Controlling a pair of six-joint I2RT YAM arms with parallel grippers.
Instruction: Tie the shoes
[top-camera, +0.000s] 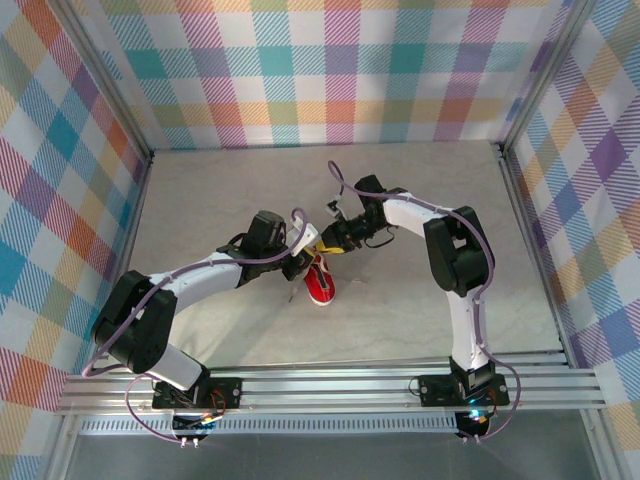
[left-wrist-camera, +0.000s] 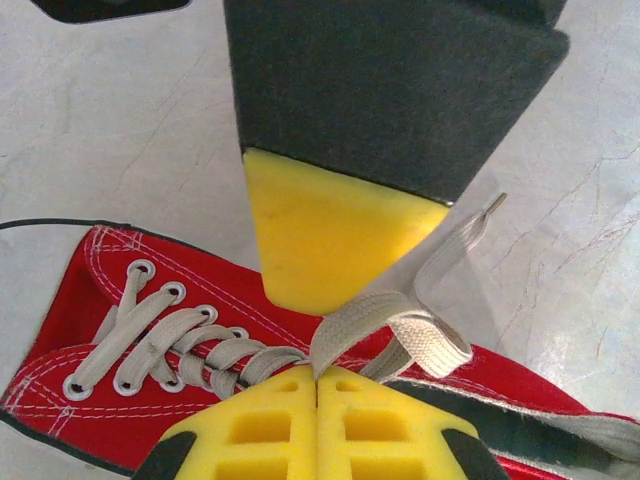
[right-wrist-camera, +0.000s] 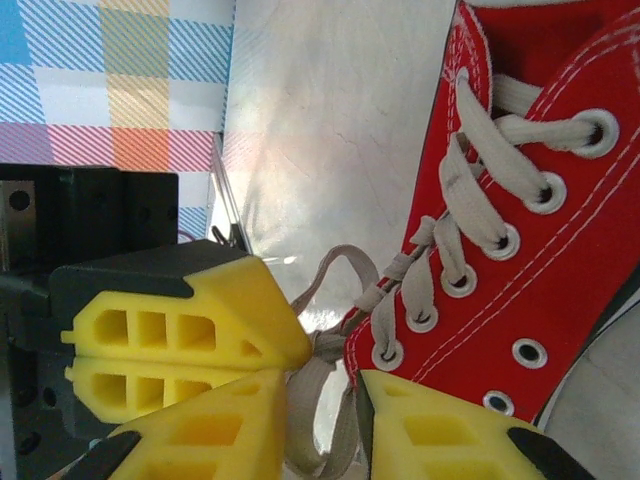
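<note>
top external view: the red sneaker (top-camera: 321, 287) lies near the middle of the desk (top-camera: 420, 310), and both tools meet over its far end. the left tool (left-wrist-camera: 317, 398) is closed, its yellow fingertips pressed together on a strand of the whitish laces (left-wrist-camera: 400, 325); the strand rises from the eyelets and folds into a loop just beside them. the right tool (right-wrist-camera: 322, 388) hangs right next to the left one with its fingers parted a little. a lace strand runs through that gap, but whether it is pinched there cannot be told.
</note>
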